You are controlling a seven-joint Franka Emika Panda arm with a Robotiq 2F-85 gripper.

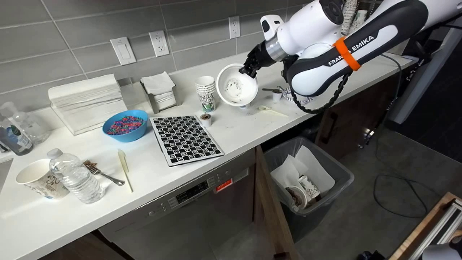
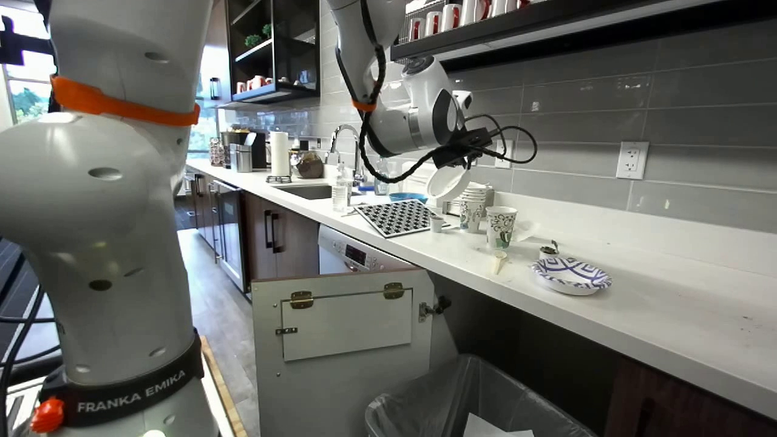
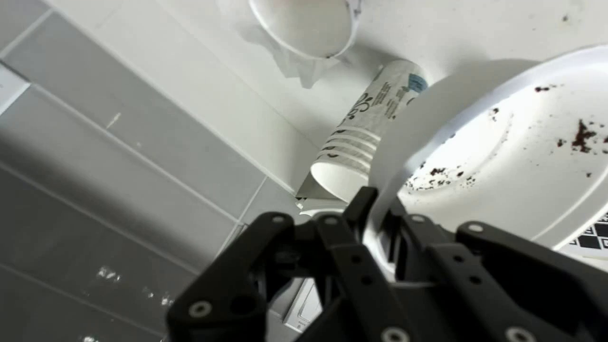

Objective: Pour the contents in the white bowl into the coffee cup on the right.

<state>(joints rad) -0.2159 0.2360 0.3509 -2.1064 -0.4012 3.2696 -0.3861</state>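
My gripper (image 1: 249,69) is shut on the rim of the white bowl (image 1: 234,90); the jaws on that rim also show in the wrist view (image 3: 375,204). The bowl is held in the air above the counter, tilted steeply on its side. Dark crumbs cling to its inside in the wrist view (image 3: 536,156). The bowl also shows in an exterior view (image 2: 448,182). The coffee cup (image 2: 501,227), white paper with a dark and green pattern, stands upright on the counter. Its pale inside shows in the wrist view (image 3: 308,23), apart from the bowl. In an exterior view the bowl hides nearly all of it.
A stack of paper cups (image 1: 205,94) stands close beside the bowl. A small cup with brown contents (image 1: 205,120), a checkered board (image 1: 186,139) and a blue bowl (image 1: 126,126) lie further along. A patterned bowl (image 2: 572,276) sits near the counter's front. A bin (image 1: 308,180) stands below.
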